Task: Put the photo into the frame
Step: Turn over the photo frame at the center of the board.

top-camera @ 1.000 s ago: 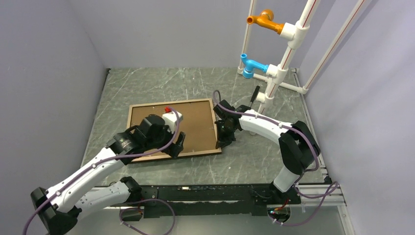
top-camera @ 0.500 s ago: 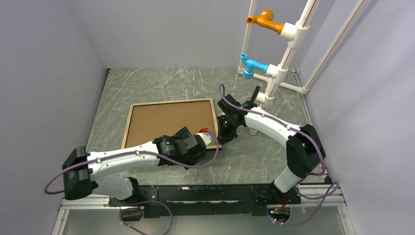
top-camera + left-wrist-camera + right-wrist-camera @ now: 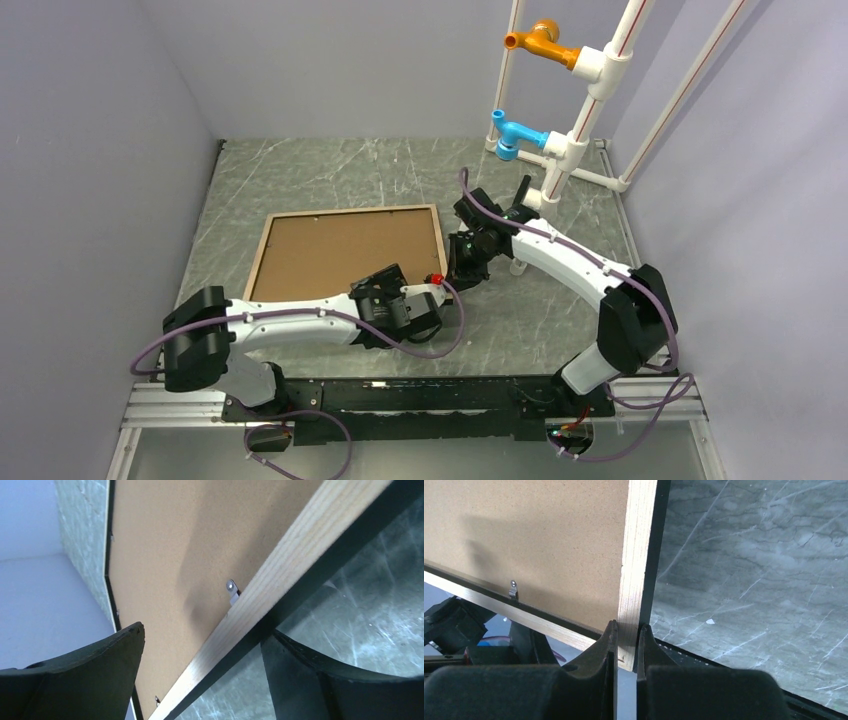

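Mostly judging progress from layout. Starting at left: seeing frame (image 3: 262, 255) back-up, near right corner raised off table (image 3: 330, 170), with brown board (image 3: 345, 250) sitting inside rails, wood side up. Noting small metal clips (image 3: 232, 592) at board's edge by near rail; not telling whether turned in or out. Not finding photo anywhere in view. Possibly lying under board, but not telling from here. Reckoning loading as likely done, leaving perhaps clip-closing and turning frame face-up.

Moving right: finding left gripper (image 3: 202, 635) at near rail, close to near right corner. Jaws standing wide, one finger over board side and other over table side, straddling rail and not seeming to touch it. Holding nothing.

Further right: seeing right gripper (image 3: 627, 630) pinching right rail just by same corner, jaws nearly closed on thin wood edge. Holding corner well off table.

Ending at far right: noting white pipe rack (image 3: 590, 90) carrying orange and blue fittings, well apart from frame.

Looking for brands, labels, writing: finding none legible on frame, board or rack.
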Motion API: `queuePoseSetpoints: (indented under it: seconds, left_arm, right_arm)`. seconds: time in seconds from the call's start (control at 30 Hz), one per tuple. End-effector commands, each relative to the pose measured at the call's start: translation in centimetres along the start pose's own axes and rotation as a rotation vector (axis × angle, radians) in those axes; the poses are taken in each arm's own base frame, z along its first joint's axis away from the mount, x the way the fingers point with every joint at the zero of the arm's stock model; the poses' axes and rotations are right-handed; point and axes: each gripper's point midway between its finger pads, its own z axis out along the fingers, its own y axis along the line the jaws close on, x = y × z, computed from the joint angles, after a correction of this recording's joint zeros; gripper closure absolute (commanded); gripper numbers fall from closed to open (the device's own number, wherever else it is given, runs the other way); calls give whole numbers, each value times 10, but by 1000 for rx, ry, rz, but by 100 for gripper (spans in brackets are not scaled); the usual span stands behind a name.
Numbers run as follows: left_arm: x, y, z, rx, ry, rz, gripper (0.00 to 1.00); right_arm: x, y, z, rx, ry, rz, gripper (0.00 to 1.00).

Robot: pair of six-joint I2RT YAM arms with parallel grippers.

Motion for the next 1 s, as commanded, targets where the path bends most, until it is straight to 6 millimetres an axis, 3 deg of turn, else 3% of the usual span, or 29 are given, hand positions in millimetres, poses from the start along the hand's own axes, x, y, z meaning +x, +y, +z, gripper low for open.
queuePoseSetpoints:
  seconds: [0.0, 0.2, 0.5, 0.63, 0.73, 0.97]
  left_arm:
    - [-13, 17, -1, -111, -25, 21, 15]
    - [-15, 22, 4, -173, -4, 51, 37]
    - [-16, 39, -4, -254, -14, 33, 79]
    - [-16, 50, -12, -299, -31, 13, 94]
    - [-18, 58, -18, -326, -43, -5, 99]
    - [-18, 79, -37, -400, -57, -35, 100]
  right_arm:
    - [-1, 40, -32, -191, -31, -42, 100]
    - [3, 39, -33, -197, -19, -44, 100]
    - [2, 45, -42, -229, -41, -58, 98]
    - [-4, 50, -50, -244, -77, -72, 83]
    - [-9, 55, -59, -258, -114, -89, 71]
    - [-22, 65, -91, -300, -264, -157, 40]
